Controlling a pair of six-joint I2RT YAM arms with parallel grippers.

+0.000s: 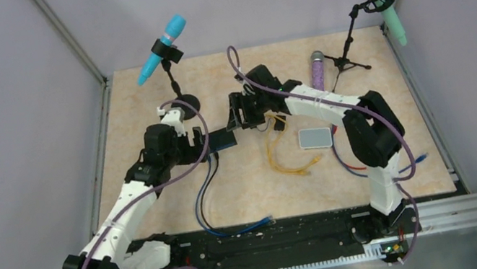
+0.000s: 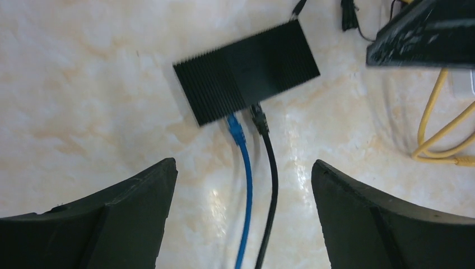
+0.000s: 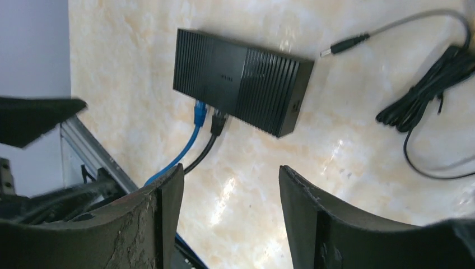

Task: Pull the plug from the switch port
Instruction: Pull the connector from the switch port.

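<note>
Facing the socket edge of the switch [image 2: 246, 70], the left pincer [image 2: 242, 168] stands wide apart and empty. Blue plug [image 2: 234, 126] and black plug [image 2: 259, 119] sit side by side straight ahead of it, their cables [image 2: 248, 190] trailing back toward it. The right pincer [image 3: 231, 171], likewise apart and empty, hovers near the switch. The switch lies flat on the desk [image 2: 84, 84]: black, ribbed, rectangular.

Switch [image 1: 225, 137] on the table [image 1: 136, 108] at its middle, two cables [image 2: 245, 174] plugged side by side into its near edge and trailing toward the arm bases [image 1: 269, 250]; loose cable [image 1: 292, 166] to its right, flat pad [image 1: 315, 138] further right, microphone stands [image 1: 346, 51] behind.
</note>
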